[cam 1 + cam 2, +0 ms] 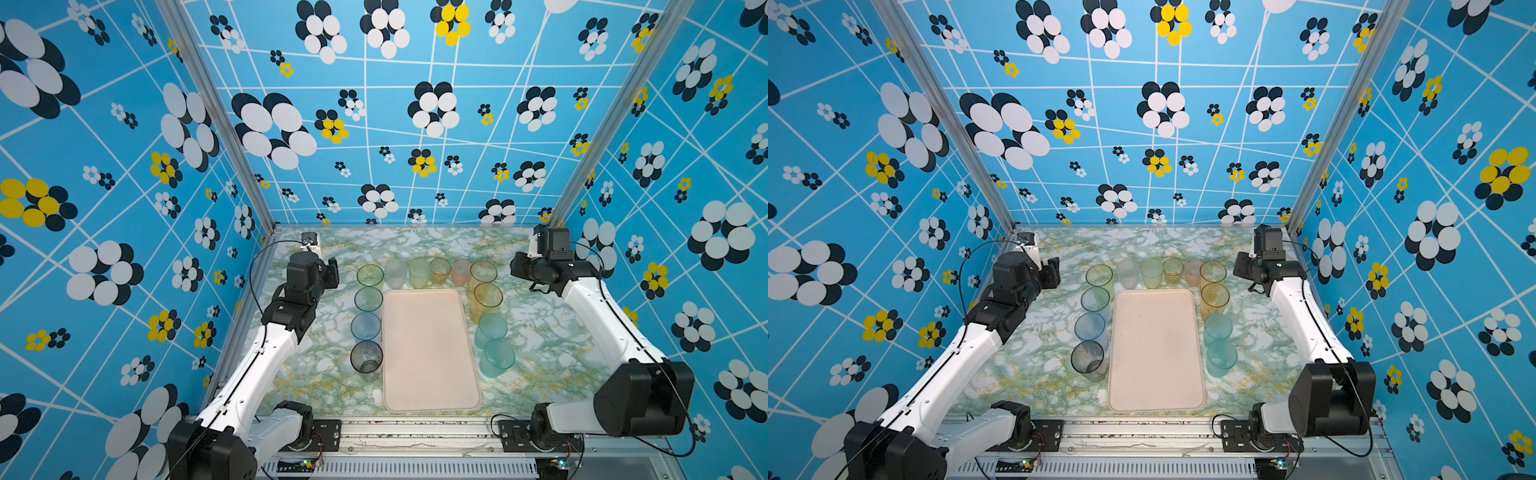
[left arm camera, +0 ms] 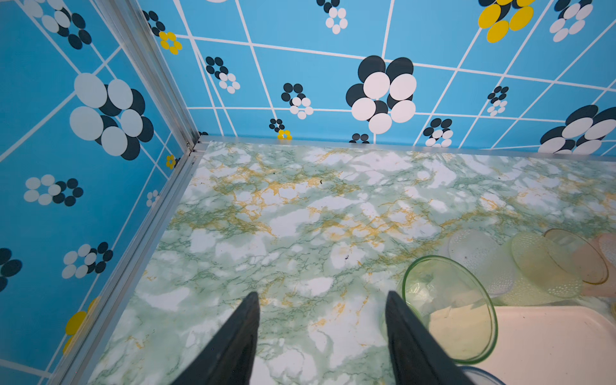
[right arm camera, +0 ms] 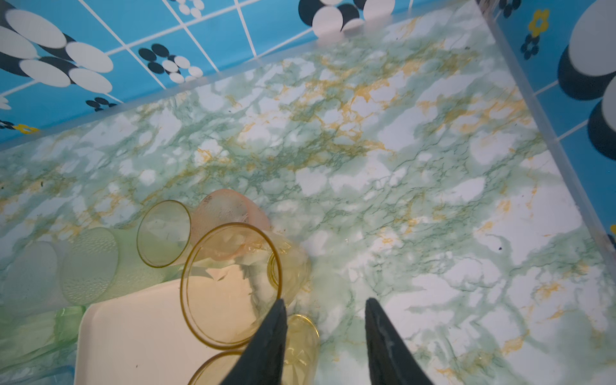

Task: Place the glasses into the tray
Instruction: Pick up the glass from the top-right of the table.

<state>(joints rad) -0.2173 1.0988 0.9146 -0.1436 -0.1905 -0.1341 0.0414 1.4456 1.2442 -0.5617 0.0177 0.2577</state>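
Observation:
The cream tray (image 1: 430, 353) lies flat in the middle of the marble table, with nothing on it in both top views. Several glasses stand upright around it: a green one (image 1: 370, 275) heads the left column, a pink one (image 1: 460, 272) stands in the back row, and an amber one (image 1: 483, 272) heads the right column. My left gripper (image 2: 322, 296) is open over bare table, beside the green glass (image 2: 448, 306). My right gripper (image 3: 326, 301) is open too, with nothing between its fingers, just beside the amber glass (image 3: 230, 286).
Blue flowered walls enclose the table on three sides, with metal posts at the back corners. Both arms reach in from the front rail (image 1: 415, 432), one along each side of the table. A grey glass (image 1: 366, 357) and a teal glass (image 1: 499, 355) stand nearest the front.

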